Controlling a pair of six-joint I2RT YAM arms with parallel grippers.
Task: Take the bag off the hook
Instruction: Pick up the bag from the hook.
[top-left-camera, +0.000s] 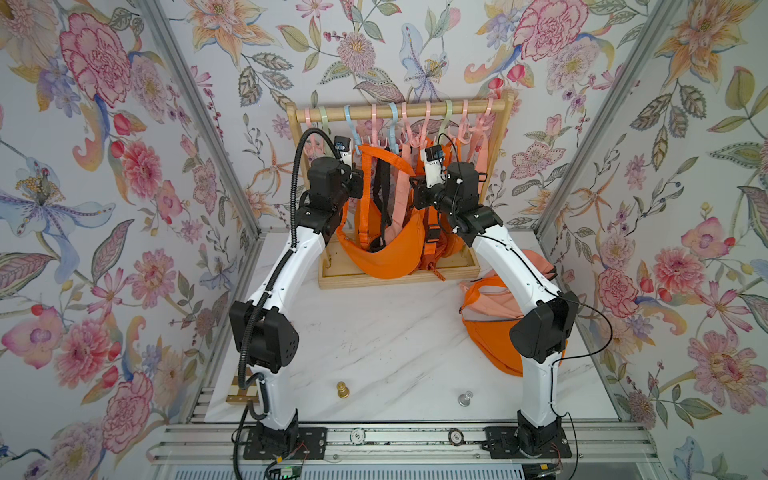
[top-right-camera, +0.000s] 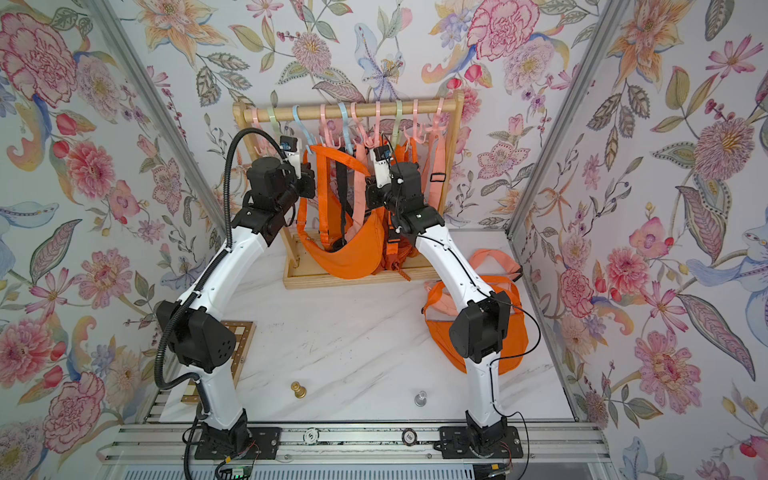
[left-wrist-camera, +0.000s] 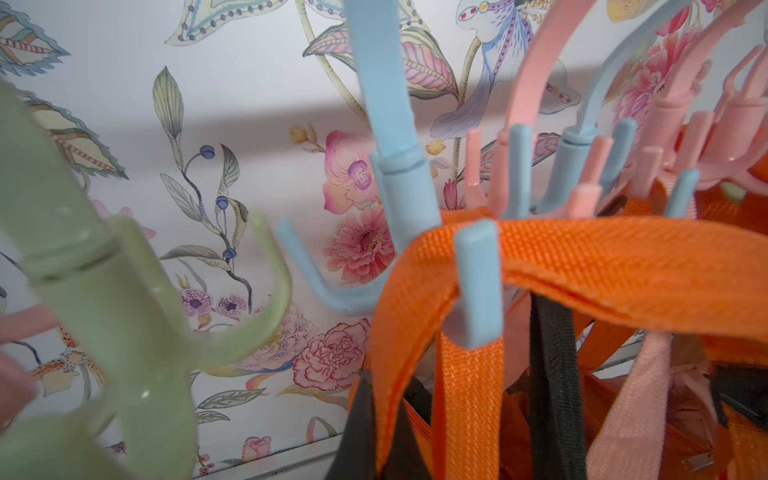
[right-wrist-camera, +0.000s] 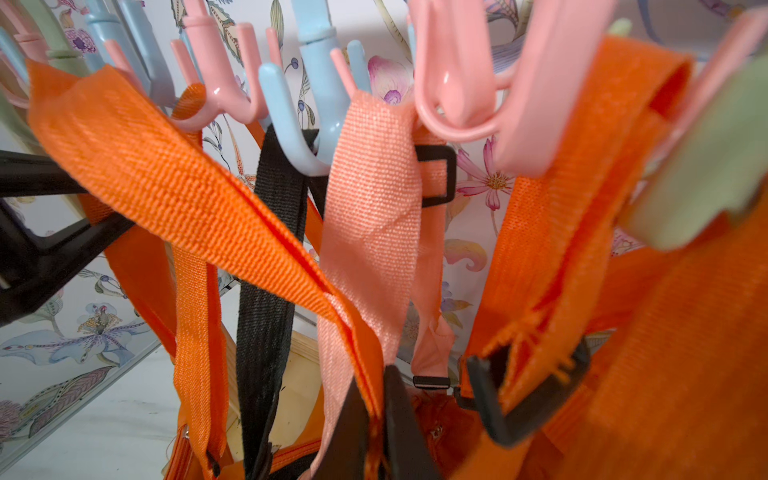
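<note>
Orange webbing, likely soft and light | your left gripper (left-wrist-camera: 382, 440) clenched on the strap (left-wrist-camera: 582, 257) just under the blue hook (left-wrist-camera: 478, 282) | bag (top-left-camera: 386, 262) hangs from it in the rack (top-left-camera: 365, 283) | your right gripper (right-wrist-camera: 374, 432) about to pinch the strap too | hold strap, not body.

— Any writing to read here?
— Just one: the dark round token (top-left-camera: 456, 436) on the front metal rail (top-left-camera: 399, 451) seems to read "100".
— And the pale token (top-left-camera: 357, 435) beside it?
— It has a mark, but too small to read.
</note>
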